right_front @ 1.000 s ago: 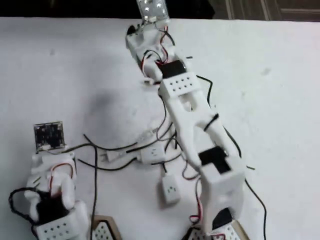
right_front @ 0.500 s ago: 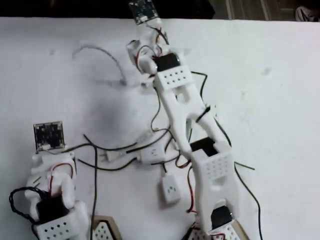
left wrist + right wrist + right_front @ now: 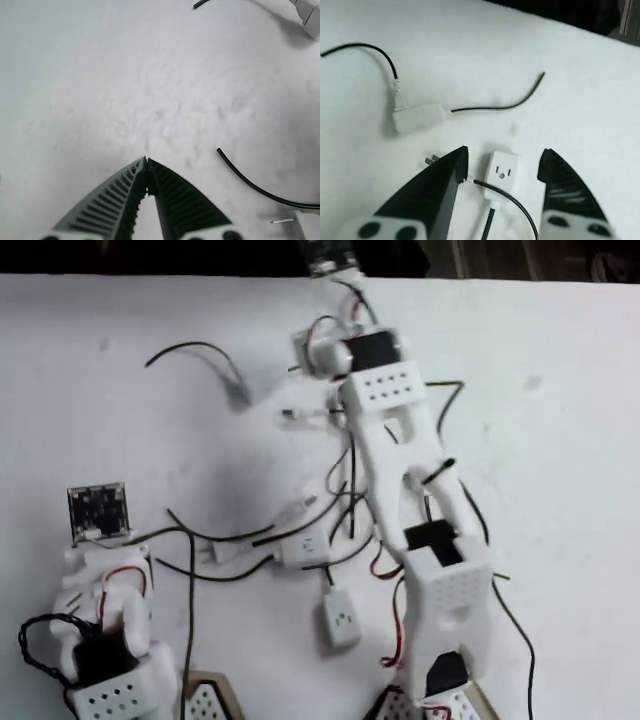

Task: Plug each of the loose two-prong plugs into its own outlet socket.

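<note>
Item, near left of the worktop [image 3: 560, 440]: left fingers [image 3: 141, 174], pressed together tip to tip and holding nothing, over bare surface. A black cable [image 3: 250, 184] and a pair of bare pins [image 3: 282, 220] lie off to one side, apart from the tips. Item, centre: corded plug [image 3: 225, 553] just beside the middle socket [image 3: 305, 548]. The near socket [image 3: 340, 622] lies below them, and all three sit among crossing black leads. Item, far centre: white socket with a plug [image 3: 417, 119] already in it, near the right arm but outside its fingers. Item, right: right fingers [image 3: 447, 172], spread wide and empty, straddling another far socket [image 3: 502, 172], which lies face up between them. The prongs [image 3: 431, 160] of another plug poke out just beside one finger, and a black lead [image 3: 512, 205] runs against the socket's edge. Hazards, for your judgement: if you close here you will likely grip a socket, not a plug. The finger beside the prongs may shove that plug aside as it descends. The lead at the socket may snag and drag it. The tangle at centre may pull both sockets when you lift any one plug.
</note>
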Available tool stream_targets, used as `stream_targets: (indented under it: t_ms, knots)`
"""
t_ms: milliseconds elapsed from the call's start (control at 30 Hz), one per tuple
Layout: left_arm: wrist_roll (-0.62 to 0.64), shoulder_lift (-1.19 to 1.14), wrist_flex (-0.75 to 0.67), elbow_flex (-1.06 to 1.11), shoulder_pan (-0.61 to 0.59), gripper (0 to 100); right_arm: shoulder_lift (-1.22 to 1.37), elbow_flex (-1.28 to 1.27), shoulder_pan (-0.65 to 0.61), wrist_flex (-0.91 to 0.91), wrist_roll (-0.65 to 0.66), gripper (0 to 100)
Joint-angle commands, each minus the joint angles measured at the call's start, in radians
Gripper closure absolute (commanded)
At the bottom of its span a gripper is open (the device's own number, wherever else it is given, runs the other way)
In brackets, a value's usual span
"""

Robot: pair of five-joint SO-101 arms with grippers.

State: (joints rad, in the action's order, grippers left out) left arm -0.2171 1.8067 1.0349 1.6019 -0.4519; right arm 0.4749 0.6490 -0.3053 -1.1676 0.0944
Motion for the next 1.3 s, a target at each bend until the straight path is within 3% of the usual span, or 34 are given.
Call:
stream_targets:
  t_ms: [0, 133, 367, 800, 900, 1133, 1267]
  knots:
    - [-0.012, 0.007, -0.021, -0.006, -0.005, 97, -0.012, 0.044, 0.050, -0.073, 0.011, 79.4]
    - [-0.012, 0.007, -0.021, -0.006, -0.005, 97, 0.090, 0.044, 0.061, -0.119, 0.026, 77.9]
    - [-0.012, 0.007, -0.021, -0.006, -0.004, 97, 0.255, 0.054, 0.054, -0.168, 0.080, 62.0]
    - [-0.012, 0.007, -0.021, -0.006, -0.004, 97, 0.386, 0.054, -0.004, -0.044, 0.074, 62.1]
    - [-0.012, 0.007, -0.021, -0.005, -0.004, 97, 0.409, 0.054, -0.015, -0.044, 0.074, 69.0]
    - [-0.014, 0.007, -0.026, 0.009, -0.004, 97, 0.387, 0.054, -0.016, -0.050, 0.081, 98.8]
    - [-0.014, 0.007, -0.057, 0.026, -0.004, 97, 0.326, 0.049, -0.016, -0.119, 0.114, 98.1]
